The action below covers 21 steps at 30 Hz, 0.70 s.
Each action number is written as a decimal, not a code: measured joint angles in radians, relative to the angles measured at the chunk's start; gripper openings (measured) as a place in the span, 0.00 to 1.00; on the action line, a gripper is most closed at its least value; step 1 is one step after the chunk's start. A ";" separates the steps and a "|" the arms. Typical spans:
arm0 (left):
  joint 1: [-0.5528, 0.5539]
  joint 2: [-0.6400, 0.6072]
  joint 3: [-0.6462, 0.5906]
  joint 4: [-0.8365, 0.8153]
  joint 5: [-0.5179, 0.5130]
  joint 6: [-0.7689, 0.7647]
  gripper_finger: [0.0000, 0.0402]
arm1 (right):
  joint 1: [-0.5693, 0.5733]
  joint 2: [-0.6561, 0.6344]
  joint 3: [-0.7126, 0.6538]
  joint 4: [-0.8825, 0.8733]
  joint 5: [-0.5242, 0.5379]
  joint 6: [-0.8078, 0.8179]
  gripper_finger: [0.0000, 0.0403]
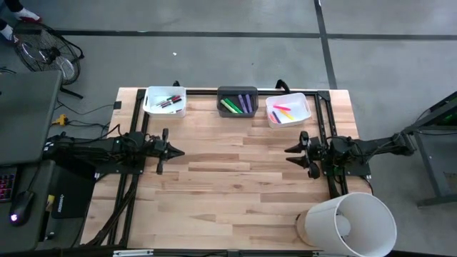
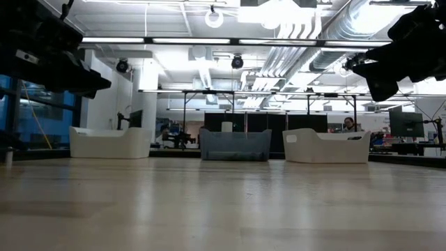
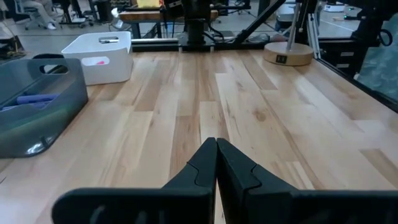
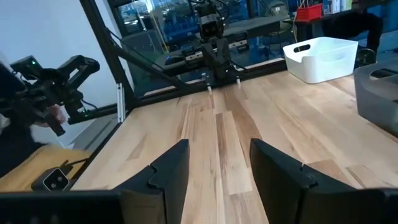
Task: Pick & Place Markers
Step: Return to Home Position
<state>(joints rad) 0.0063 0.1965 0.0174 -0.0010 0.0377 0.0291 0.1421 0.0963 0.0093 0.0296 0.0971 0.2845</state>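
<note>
Along the far edge of the table (image 1: 235,178), all the markers I can find are lying inside three bins, none on the bare wood. The left bin (image 1: 166,114) is holding red and dark markers (image 1: 168,103), slanting mostly crosswise. The dark bin (image 1: 237,90) between is holding green and purple ones (image 1: 238,105), running roughly front to back. The right bin (image 1: 305,106) is holding pink and yellow ones (image 1: 283,112). Both arms are sitting nearer the table's middle, pointing inward at each other, well apart from the bins. The left gripper (image 1: 177,152) is hanging with fingers pressed together, nearer the left bin. The right gripper (image 1: 289,154) is hanging with fingers spread and empty, nearer the right bin. Nothing seems to be waiting for a pick, so the arms are likely needing only to stay at rest.
</note>
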 joint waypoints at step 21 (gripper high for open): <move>0.000 0.000 0.000 -0.001 -0.003 -0.008 0.00 | 0.000 0.000 0.000 -0.002 0.000 -0.005 0.40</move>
<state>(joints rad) 0.0063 0.1963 0.0174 -0.0017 0.0345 0.0208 0.1421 0.0967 0.0097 0.0277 0.0971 0.2798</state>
